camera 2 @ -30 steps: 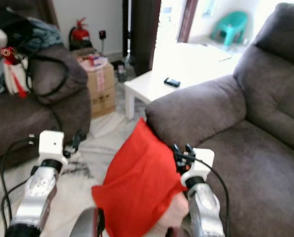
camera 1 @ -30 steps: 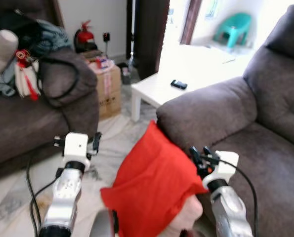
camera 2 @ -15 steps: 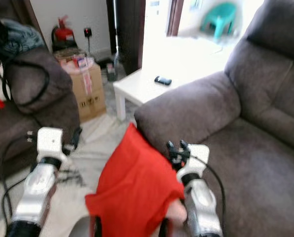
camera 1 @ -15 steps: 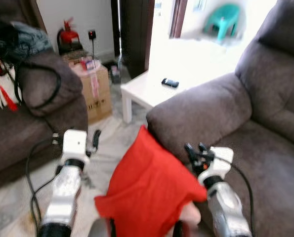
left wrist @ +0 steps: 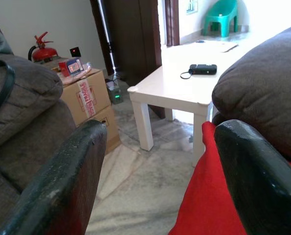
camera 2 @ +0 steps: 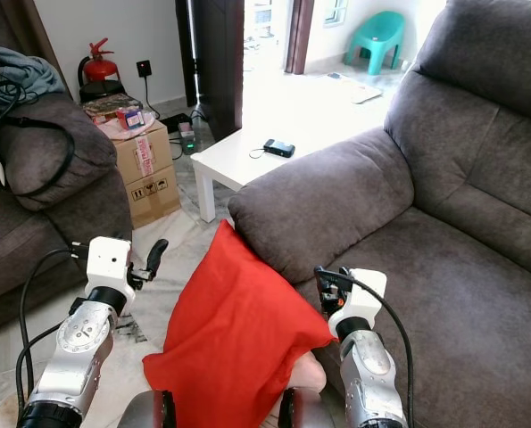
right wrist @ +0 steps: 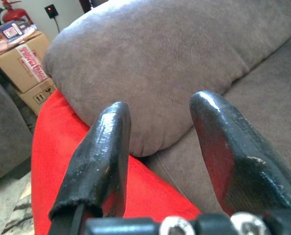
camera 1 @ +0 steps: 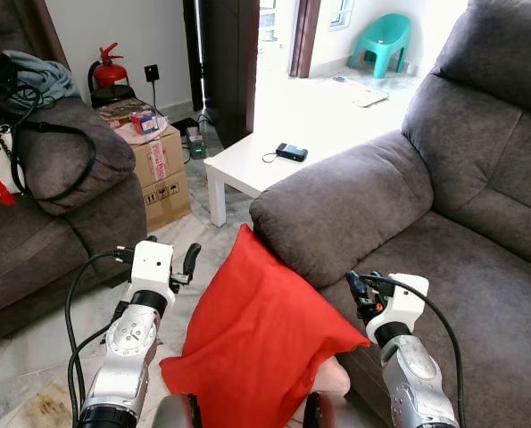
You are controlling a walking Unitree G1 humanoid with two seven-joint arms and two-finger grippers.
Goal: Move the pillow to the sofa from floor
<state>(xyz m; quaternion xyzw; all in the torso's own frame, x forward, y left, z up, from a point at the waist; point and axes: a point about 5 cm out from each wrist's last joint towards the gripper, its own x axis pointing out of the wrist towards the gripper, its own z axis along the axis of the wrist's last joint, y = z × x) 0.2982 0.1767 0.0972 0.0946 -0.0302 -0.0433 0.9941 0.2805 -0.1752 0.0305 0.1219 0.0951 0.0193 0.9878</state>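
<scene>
A red pillow [camera 1: 256, 343] rests on the floor in front of me between my two arms, its upper corner leaning on the grey sofa's armrest [camera 1: 336, 205]. My left gripper [camera 1: 171, 259] is open just left of the pillow, and the pillow's edge [left wrist: 218, 196] lies by one finger. On the pillow's right, my right gripper [camera 1: 361, 287] is open with nothing between its fingers; it points at the armrest [right wrist: 150, 78] above the red cloth [right wrist: 52, 166]. The sofa seat [camera 1: 479, 267] spreads out to the right.
A low white table [camera 1: 247, 165] with a black device [camera 1: 291, 152] stands behind the armrest. Left of it are a cardboard box [camera 1: 158, 165] and a second sofa [camera 1: 42, 187] piled with bags. Black cables trail over the marble floor [camera 1: 33, 357].
The camera has swung and steadied, so the whole scene shifted and sharpened. The pillow stays between my arms against the armrest. Both grippers remain open.
</scene>
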